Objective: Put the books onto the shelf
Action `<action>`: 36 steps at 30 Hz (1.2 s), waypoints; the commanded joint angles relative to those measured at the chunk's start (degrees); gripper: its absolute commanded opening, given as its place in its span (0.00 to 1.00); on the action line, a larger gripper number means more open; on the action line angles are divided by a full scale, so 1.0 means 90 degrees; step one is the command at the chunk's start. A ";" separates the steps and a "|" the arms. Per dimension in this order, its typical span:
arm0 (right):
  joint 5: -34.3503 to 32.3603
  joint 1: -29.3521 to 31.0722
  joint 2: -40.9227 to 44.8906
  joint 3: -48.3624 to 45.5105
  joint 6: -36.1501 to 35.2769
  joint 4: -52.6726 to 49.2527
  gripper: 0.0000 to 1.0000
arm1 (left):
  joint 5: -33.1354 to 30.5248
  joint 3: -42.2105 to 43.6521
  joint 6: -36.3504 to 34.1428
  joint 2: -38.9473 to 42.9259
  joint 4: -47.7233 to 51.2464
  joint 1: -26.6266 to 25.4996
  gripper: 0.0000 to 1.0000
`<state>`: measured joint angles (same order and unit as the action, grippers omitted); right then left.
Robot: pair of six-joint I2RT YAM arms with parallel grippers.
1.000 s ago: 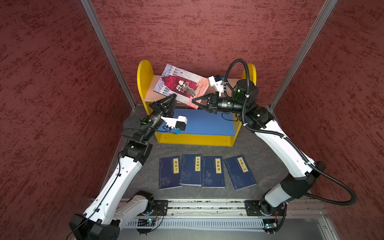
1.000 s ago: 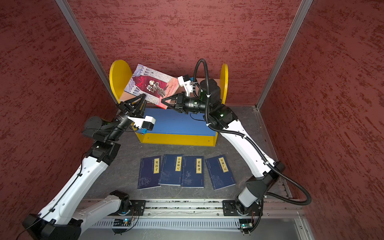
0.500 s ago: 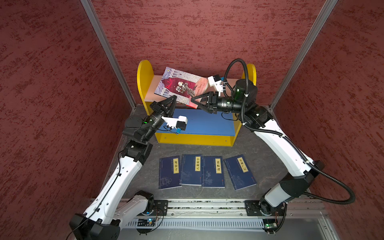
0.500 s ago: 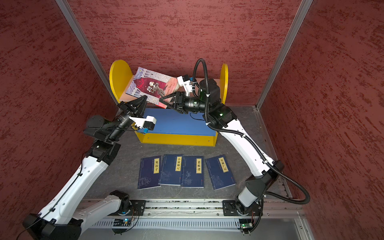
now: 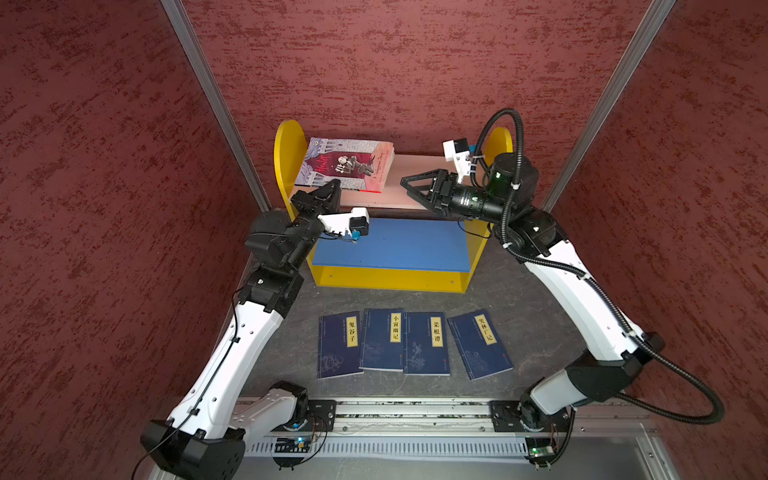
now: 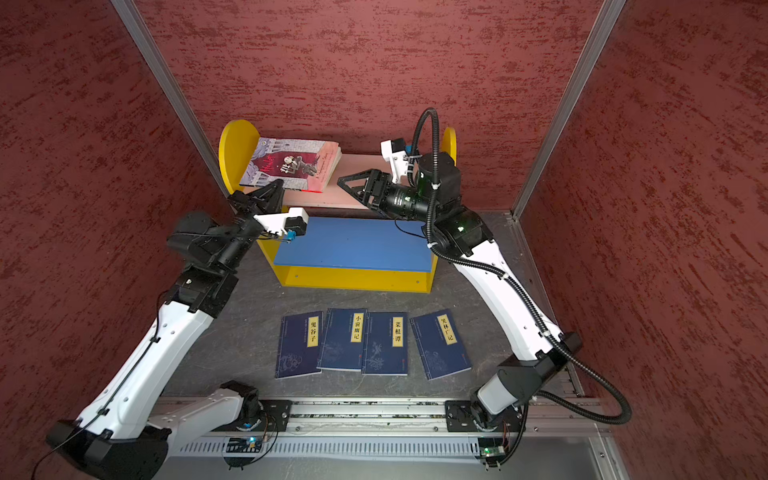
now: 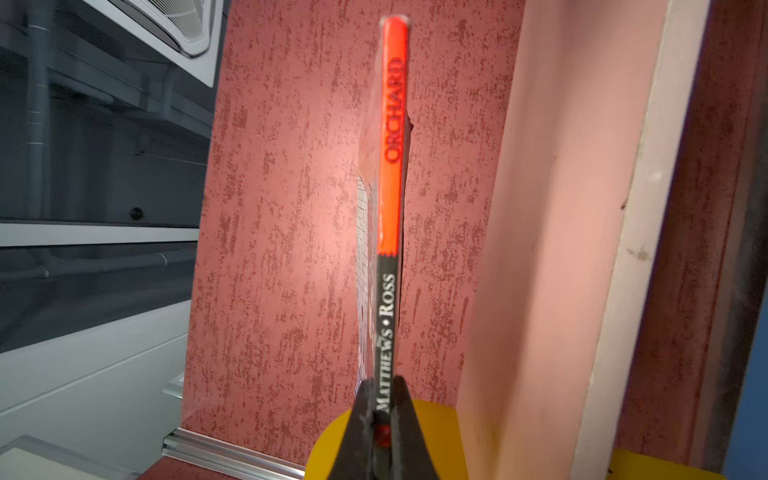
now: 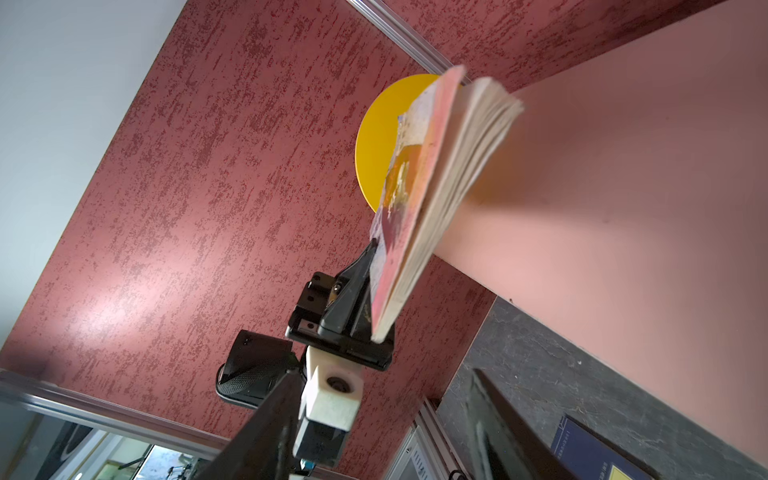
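Observation:
The red-and-grey illustrated book hangs tilted over the left end of the shelf's pink upper board. My left gripper is shut on the middle of its spine, as the left wrist view shows. My right gripper stands open just right of the book, holding nothing; its jaws are wide apart. Several navy books lie in a row on the table in front of the shelf. The blue lower board is bare.
Red textured walls close in the back and both sides, with aluminium posts at the corners. The shelf's yellow side panels rise at each end. A metal rail carrying both arm bases runs along the front edge.
My right gripper has let go of the illustrated book, opened and drawn back to the right. My left gripper has shut on the book's spine, and the book has swung toward the left panel.

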<state>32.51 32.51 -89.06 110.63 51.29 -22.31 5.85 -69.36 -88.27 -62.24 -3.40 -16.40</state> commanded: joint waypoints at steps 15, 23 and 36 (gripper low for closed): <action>-0.0748 -0.0019 -0.0035 0.0455 -0.0786 -0.0627 0.62 | -0.0950 -0.0311 -0.0200 -0.0393 0.0828 -0.0091 0.00; -0.0693 -0.0019 0.0002 0.0400 -0.0796 -0.0699 0.62 | -0.1022 -0.0330 -0.0318 -0.0536 0.0749 -0.0090 0.04; -0.0635 -0.0019 0.0074 0.0246 -0.0767 -0.0569 0.62 | -0.1040 -0.0274 -0.0341 -0.0421 0.0957 -0.0101 0.39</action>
<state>26.72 32.51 -89.06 113.12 44.93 -28.14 -2.09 -71.42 -89.58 -66.61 3.14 -17.28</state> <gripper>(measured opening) 0.625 0.382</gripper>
